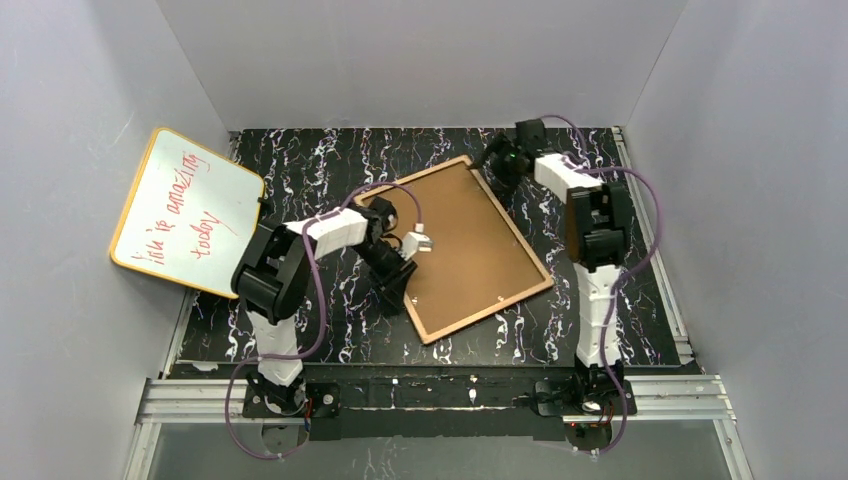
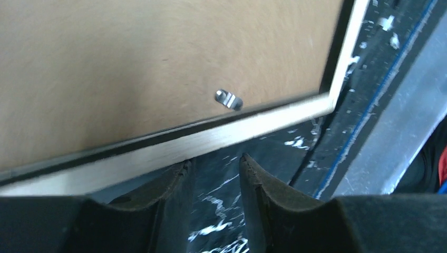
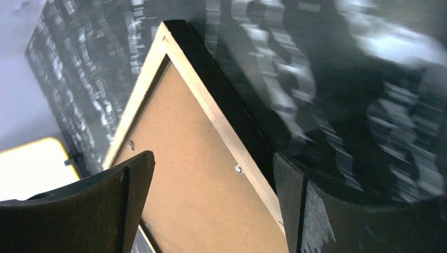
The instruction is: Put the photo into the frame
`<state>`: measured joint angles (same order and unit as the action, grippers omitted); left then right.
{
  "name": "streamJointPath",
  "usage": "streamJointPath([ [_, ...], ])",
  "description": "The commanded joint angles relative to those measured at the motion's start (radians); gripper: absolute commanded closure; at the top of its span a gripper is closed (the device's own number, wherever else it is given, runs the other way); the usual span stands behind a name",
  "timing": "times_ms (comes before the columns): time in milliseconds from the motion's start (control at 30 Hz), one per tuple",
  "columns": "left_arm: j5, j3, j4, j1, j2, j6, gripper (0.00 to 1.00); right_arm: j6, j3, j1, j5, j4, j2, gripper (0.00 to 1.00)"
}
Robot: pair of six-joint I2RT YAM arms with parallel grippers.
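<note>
We hold our left gripper (image 2: 215, 161) narrowly apart and empty at the frame's (image 3: 221, 126) 9 o'clock edge. Our right gripper (image 3: 212, 158) gapes wide at 1 o'clock. A careless nudge could skid the frame.

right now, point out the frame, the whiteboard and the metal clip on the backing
frame (image 3: 217, 121), right wrist view, tan wooden rim
whiteboard (image 1: 185, 210), top view, white writing face
metal clip (image 2: 228, 99), left wrist view, its middle

Left gripper (image 2: 215, 162) narrowly parted, right gripper (image 3: 213, 158) spread wide, neither gripping.

Black-and-white arms (image 1: 335, 228), purple cables (image 1: 322, 300)
</note>
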<state>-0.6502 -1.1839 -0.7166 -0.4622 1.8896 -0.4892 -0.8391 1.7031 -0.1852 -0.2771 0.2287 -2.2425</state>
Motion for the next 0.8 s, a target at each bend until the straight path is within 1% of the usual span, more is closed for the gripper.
streamJointPath([
  [0,-0.055,0.018,0.019,-0.154,0.046,0.012,0.63,0.039,0.304,-0.135,-0.174,0.131,-0.140,0.10],
  [100,-0.103,-0.024,-0.024,-0.245,0.064,-0.006,0.61,0.053,0.463,-0.164,-0.220,0.182,-0.225,0.08],
  [133,-0.120,-0.049,-0.061,-0.261,0.071,-0.028,0.60,0.070,0.511,-0.163,-0.227,0.210,-0.242,0.05],
  [167,-0.143,-0.079,-0.117,-0.267,0.082,-0.063,0.59,0.091,0.560,-0.152,-0.224,0.252,-0.248,0.02],
  [200,-0.157,-0.127,-0.206,-0.266,0.096,-0.113,0.58,0.111,0.580,-0.136,-0.215,0.275,-0.231,0.01],
  [233,-0.153,-0.183,-0.307,-0.261,0.114,-0.167,0.57,0.126,0.553,-0.108,-0.204,0.265,-0.195,0.01],
  [267,-0.146,-0.240,-0.400,-0.249,0.120,-0.231,0.54,0.136,0.501,-0.087,-0.190,0.240,-0.140,0.01],
  [300,-0.143,-0.270,-0.469,-0.225,0.115,-0.279,0.48,0.145,0.447,-0.067,-0.168,0.223,-0.087,0.01],
  [333,-0.135,-0.288,-0.502,-0.195,0.097,-0.302,0.46,0.152,0.392,-0.044,-0.142,0.215,-0.035,0.01],
  [433,-0.089,-0.360,-0.502,-0.074,0.042,-0.289,0.44,0.157,0.212,0.002,-0.064,0.204,0.117,0.01],
  [467,-0.070,-0.403,-0.492,-0.027,0.038,-0.271,0.44,0.158,0.148,0.014,-0.040,0.205,0.167,0.01],
  [567,0.001,-0.534,-0.431,0.112,0.068,-0.181,0.43,0.149,-0.114,0.042,0.007,0.181,0.321,0.01],
  [667,0.114,-0.622,-0.316,0.240,0.125,-0.066,0.44,0.140,-0.326,0.066,0.036,0.165,0.475,0.01],
  [767,0.226,-0.649,-0.163,0.362,0.181,0.036,0.55,0.137,-0.507,0.090,0.043,0.172,0.621,0.01],
])
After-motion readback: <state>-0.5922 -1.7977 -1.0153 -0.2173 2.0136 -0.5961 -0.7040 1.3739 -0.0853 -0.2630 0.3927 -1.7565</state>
